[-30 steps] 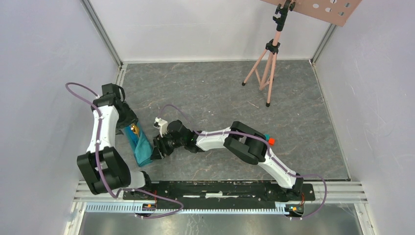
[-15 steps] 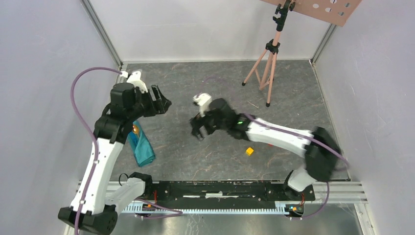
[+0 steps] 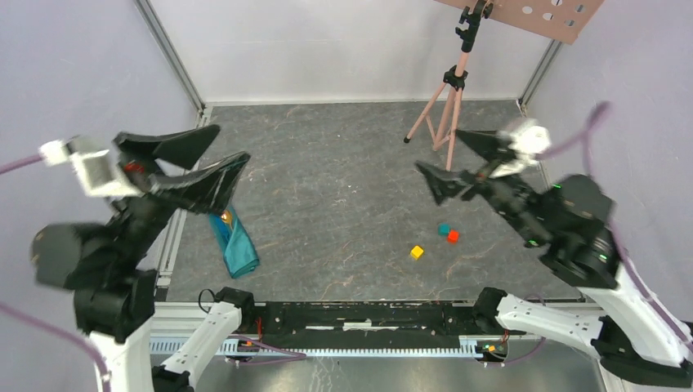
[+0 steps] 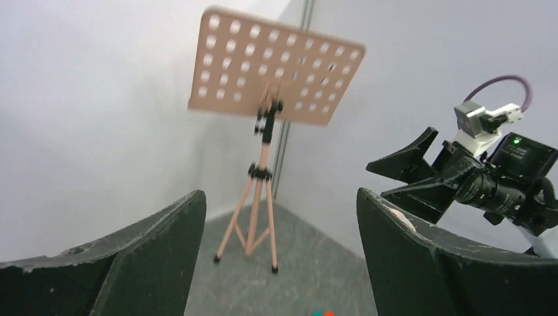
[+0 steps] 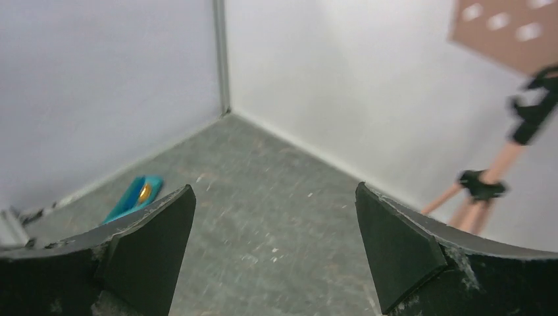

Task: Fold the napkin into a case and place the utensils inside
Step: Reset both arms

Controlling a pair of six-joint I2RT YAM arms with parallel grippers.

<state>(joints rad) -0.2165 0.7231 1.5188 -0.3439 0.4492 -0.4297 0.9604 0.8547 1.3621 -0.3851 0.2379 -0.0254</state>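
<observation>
The teal-green napkin lies folded as a narrow case [image 3: 236,245] on the floor at the left. The gold spoon [image 3: 225,217] pokes out of its far end beside a strip of bright blue. The case also shows small in the right wrist view [image 5: 135,197], with the spoon [image 5: 143,193] at its end. My left gripper [image 3: 225,149] is open and empty, raised high above the case, fingers wide in its wrist view [image 4: 279,201]. My right gripper [image 3: 440,155] is open and empty, raised at the right, far from the case.
A pink tripod music stand [image 3: 448,98] stands at the back right; it also shows in the left wrist view [image 4: 263,164]. Small yellow [image 3: 417,252], teal [image 3: 443,230] and red [image 3: 453,236] cubes lie on the grey floor right of centre. White walls enclose the floor.
Both arms have lifted up and away from the case, and the right arm has swung outward to the right. The case with the spoon stays where it lay.
</observation>
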